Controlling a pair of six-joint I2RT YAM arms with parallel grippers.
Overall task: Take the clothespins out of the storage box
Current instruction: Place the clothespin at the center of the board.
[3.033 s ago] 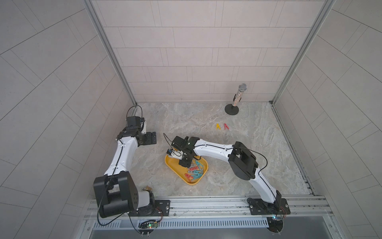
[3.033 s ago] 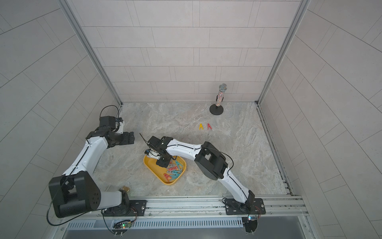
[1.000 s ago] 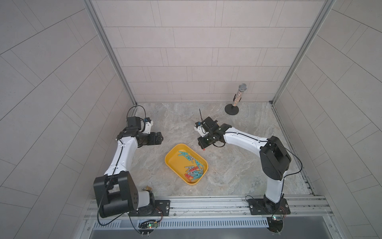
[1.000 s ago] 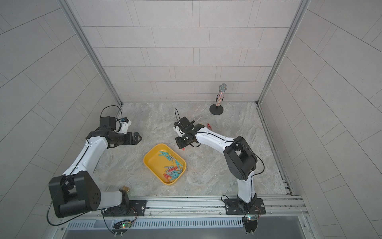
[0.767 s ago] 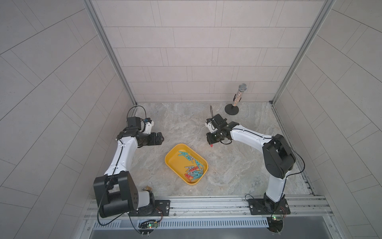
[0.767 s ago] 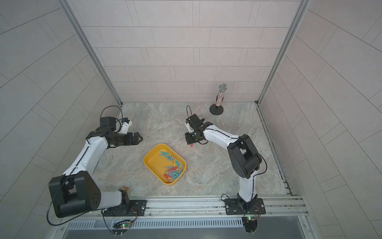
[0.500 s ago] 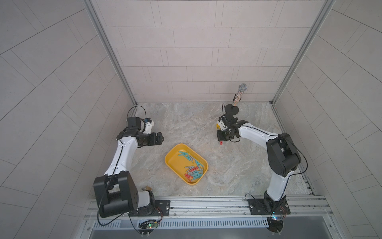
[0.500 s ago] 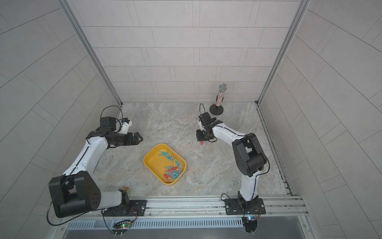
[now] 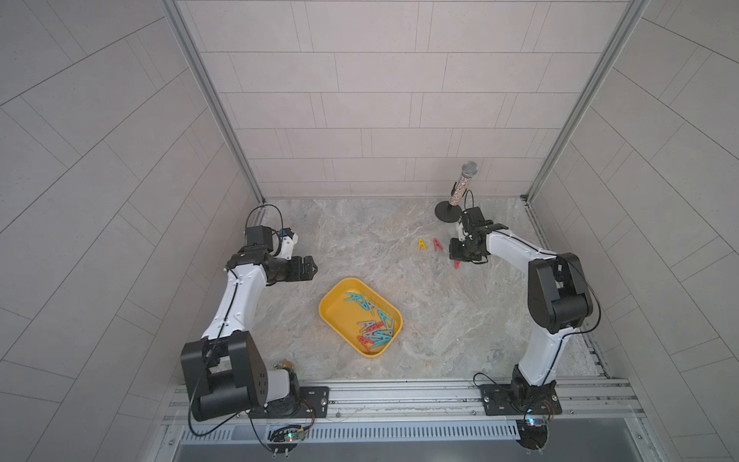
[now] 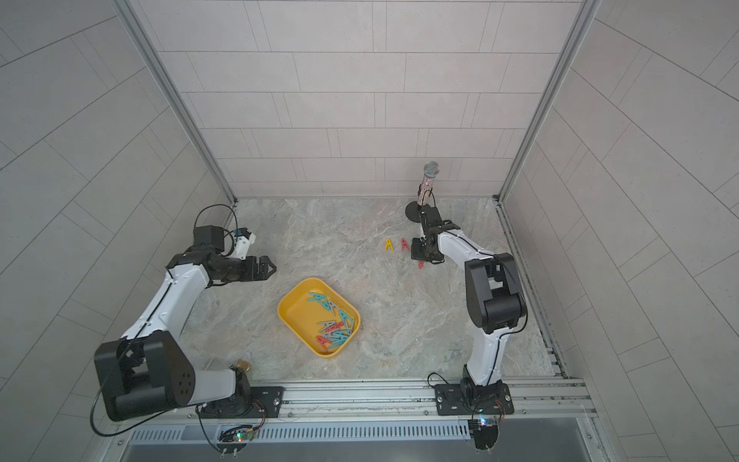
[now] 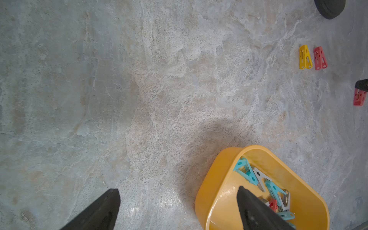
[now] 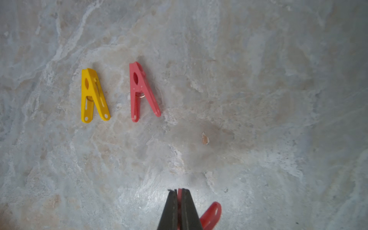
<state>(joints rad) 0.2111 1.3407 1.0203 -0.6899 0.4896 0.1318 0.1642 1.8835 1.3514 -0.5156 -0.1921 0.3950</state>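
Observation:
The yellow storage box [image 9: 338,294] [image 10: 296,310] sits mid-table in both top views, with several teal, grey and red clothespins [image 9: 376,328] [image 11: 258,179] piled in it. A yellow clothespin [image 9: 422,245] [image 12: 93,95] and a red clothespin [image 9: 438,244] [image 12: 142,91] lie side by side on the marble at the back right. Just right of them my right gripper [image 9: 457,262] [image 12: 179,192] hangs over the table, shut on another red clothespin [image 12: 211,215] [image 11: 360,97]. My left gripper [image 9: 312,270] [image 11: 178,192] stands open and empty, left of the box.
A glittery microphone on a black round stand [image 9: 460,192] [image 10: 424,188] rises at the back right, close behind my right wrist. Tiled walls close in the marble table [image 9: 360,240] on three sides; a metal rail runs along the front.
My right arm has swung from the table's middle to the back right with the red clothespin still in its jaws, stopping beside the two laid-out clothespins. The left arm has barely moved.

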